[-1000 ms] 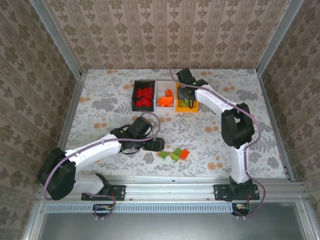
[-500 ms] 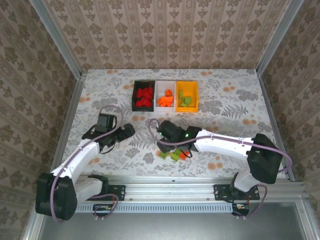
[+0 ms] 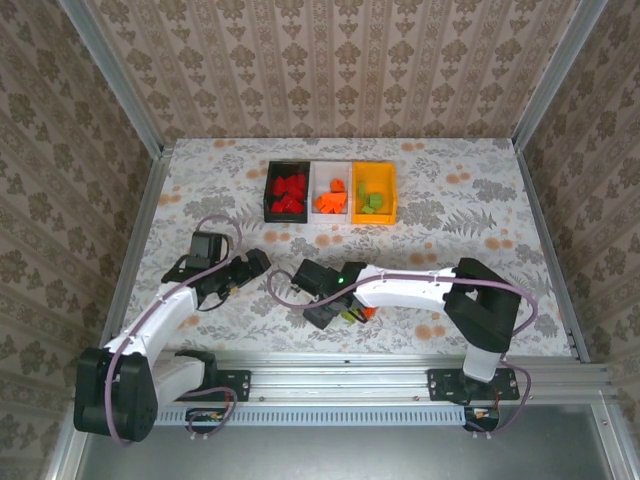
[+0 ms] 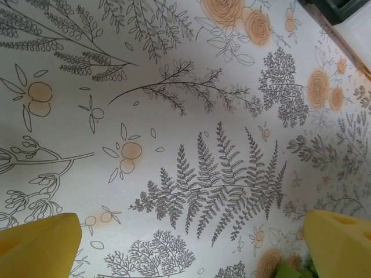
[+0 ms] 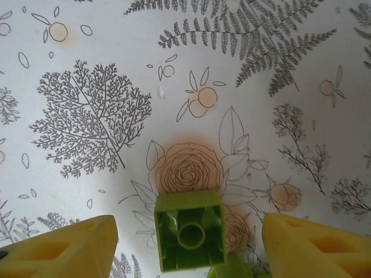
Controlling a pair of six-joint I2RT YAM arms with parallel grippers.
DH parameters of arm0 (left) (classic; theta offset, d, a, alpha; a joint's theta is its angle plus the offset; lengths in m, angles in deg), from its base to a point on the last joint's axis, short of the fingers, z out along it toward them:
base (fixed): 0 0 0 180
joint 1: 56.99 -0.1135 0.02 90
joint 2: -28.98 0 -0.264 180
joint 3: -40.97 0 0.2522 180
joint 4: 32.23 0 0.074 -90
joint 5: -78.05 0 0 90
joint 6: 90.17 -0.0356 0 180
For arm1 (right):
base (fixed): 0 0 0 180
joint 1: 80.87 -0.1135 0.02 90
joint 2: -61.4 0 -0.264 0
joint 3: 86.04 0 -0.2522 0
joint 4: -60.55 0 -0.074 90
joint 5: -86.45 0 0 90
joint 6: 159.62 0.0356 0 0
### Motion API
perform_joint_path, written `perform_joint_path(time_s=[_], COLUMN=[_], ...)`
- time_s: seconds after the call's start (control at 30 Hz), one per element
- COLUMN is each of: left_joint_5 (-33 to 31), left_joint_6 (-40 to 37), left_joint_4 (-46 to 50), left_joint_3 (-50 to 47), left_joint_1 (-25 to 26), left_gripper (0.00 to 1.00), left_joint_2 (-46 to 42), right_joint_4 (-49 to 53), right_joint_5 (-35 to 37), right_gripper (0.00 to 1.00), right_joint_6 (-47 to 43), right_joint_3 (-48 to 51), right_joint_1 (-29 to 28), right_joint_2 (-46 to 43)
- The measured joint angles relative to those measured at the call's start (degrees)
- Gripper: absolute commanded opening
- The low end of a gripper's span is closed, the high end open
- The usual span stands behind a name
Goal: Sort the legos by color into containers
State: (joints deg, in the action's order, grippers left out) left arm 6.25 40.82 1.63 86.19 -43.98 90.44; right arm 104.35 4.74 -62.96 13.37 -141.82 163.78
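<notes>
My right fingers (image 5: 58,246) are matt yellow plastic, faintly grainy; my left fingers (image 4: 37,243) look the same; the green brick (image 5: 190,237) is smooth hard plastic with a soft sheen; the table cover (image 5: 104,52) is a flat printed sheet, matt and smooth; the bins (image 3: 268,190) are plain plastic; the frame rails (image 3: 350,368) are bare brushed metal; the walls (image 3: 330,70) look like patterned paper; my arm shells (image 3: 400,290) are glossy white plastic.

The left pincer (image 4: 191,246) hangs over the flower-printed table (image 4: 174,87), its two yellow fingertips (image 4: 35,246) spread wide at the lower corners of the frame, a fern print between them. A scrap of green brick (image 4: 288,271) sits just beside the lower right fingertip. The corner of a dark bin (image 4: 341,7) cuts into the upper right
</notes>
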Motion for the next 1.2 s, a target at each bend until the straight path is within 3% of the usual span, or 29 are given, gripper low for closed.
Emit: perform_joint_path(time_s=[0.3,0.5,0.73,0.93,1.1,1.2], left_joint_5=[0.09,0.20,0.35,1.64,1.66,1.57], left_joint_6=[0.00,0.00,0.00,0.68,1.57,2.08], left_joint_4=[0.04,0.02,0.24,-1.84,-4.42,-5.95], left_joint_3=[0.00,0.00,0.22,0.83,4.28,5.66], left_joint_1=[-0.37,-0.37,-0.37,1.92,12.35,16.57], left_gripper=[1.00,1.00,1.00,1.00,1.00,1.00], left_joint_2=[-0.13,0.22,0.44,1.79,10.51,13.25], right_joint_4=[0.00,0.00,-0.11,-1.90,-4.39,-4.68], right_joint_5=[-1.07,-1.27,0.02,1.62,3.93,5.01], right_gripper=[0.57,0.34,0.29,0.29,0.29,0.29], right_joint_6=[-0.96,-1.60,-1.75,-1.77,-1.22,-0.55], right_joint_3=[-0.37,-0.44,-0.74,-3.80,-15.85,-23.78], right_joint_1=[1.14,1.53,2.82,14.62,28.44,32.98], right_joint_2=[3.78,4.83,3.89,-2.12,1.14,7.15])
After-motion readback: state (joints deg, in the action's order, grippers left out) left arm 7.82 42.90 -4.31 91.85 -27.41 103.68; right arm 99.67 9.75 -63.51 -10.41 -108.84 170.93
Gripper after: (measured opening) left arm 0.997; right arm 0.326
